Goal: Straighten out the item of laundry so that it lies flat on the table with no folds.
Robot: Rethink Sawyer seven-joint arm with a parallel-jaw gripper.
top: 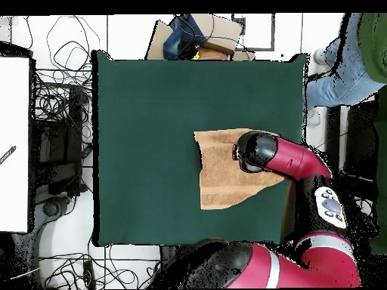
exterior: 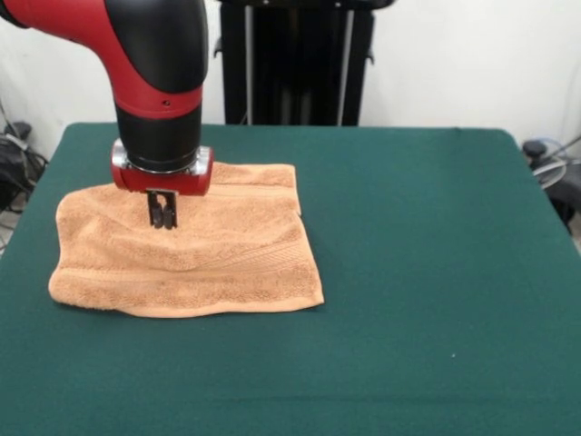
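Fingers (exterior: 162,213) of the gripper (exterior: 162,221) sit close together, hanging over the orange-tan terry towel (exterior: 209,259); whether they pinch cloth cannot be told. That towel lies on the dark green table (exterior: 427,272), rumpled, its front edge wavy and a fold along its far right edge. From overhead the red and black arm (top: 291,162) covers part of the towel (top: 219,177). Cables (top: 64,102) crowd the floor beside the table, and a person's legs (top: 344,72) show at one corner.
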